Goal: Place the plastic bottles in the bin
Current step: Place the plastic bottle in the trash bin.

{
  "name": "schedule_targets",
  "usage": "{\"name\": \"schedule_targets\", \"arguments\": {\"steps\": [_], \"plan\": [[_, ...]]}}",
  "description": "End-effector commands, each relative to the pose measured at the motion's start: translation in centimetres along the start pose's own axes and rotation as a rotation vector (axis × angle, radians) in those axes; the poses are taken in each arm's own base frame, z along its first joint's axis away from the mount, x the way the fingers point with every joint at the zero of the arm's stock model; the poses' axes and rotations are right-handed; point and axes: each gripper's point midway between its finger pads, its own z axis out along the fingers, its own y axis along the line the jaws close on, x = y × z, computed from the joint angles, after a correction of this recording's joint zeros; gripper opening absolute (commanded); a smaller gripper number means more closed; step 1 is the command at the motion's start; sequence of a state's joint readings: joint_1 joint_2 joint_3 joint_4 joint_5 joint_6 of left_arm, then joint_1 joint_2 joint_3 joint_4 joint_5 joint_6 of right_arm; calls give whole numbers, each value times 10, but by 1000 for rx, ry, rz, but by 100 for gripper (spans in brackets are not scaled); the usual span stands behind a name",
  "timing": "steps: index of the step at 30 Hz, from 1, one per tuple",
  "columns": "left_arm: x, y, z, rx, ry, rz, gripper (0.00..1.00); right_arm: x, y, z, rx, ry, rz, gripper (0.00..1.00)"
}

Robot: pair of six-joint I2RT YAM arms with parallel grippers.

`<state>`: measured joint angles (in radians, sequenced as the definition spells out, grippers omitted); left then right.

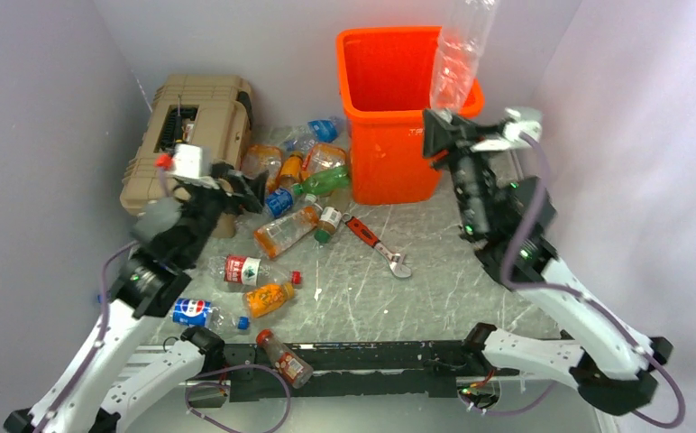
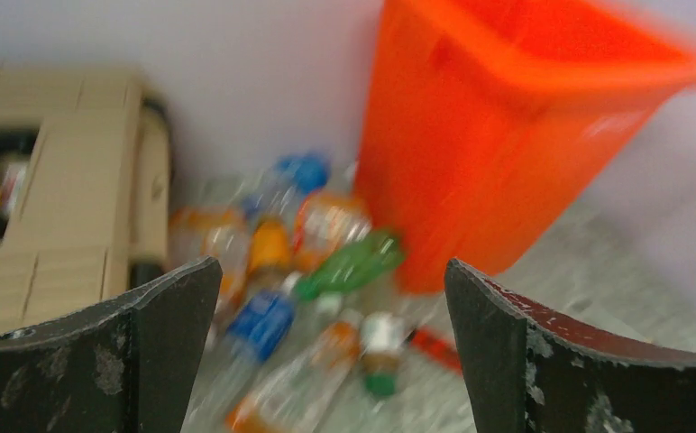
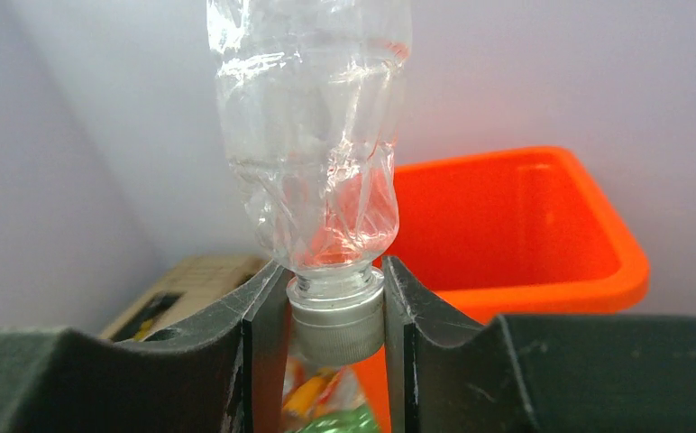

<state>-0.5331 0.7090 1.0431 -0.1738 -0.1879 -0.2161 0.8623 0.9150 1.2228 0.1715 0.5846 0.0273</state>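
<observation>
While right gripper (image 3: 337,311) pinches white cap of crushed clear bottle (image 3: 313,135), bottle stands cap-down, raised high by right rim of orange bin (image 1: 388,153), not yet inside. Left gripper (image 1: 252,188) jaws spread wide, nothing between them, hovering over heap of bottles (image 1: 288,230) on table between tan toolbox (image 1: 191,126) and bin. Red-handled wrench (image 1: 376,242) lying before bin.

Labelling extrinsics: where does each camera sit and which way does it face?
Top external: above and behind the arms, looking down at the table; both show.
Left wrist: on the left gripper, facing bottles and bin; open fingers show.
Right wrist: on the right gripper, facing the bin; fingers shut on the cap of a clear bottle.
Shared: all three see the bin.
</observation>
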Motion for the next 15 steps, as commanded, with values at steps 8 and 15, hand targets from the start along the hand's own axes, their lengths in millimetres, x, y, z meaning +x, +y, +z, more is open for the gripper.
{"name": "schedule_targets", "arguments": {"steps": [8,15], "plan": [[82,47,-14,-151,139,147,99,37,-61,151,177,-38,-49,0],[81,43,-16,-125,142,153,97,99,-92,210,208,103,-75,0]]}}
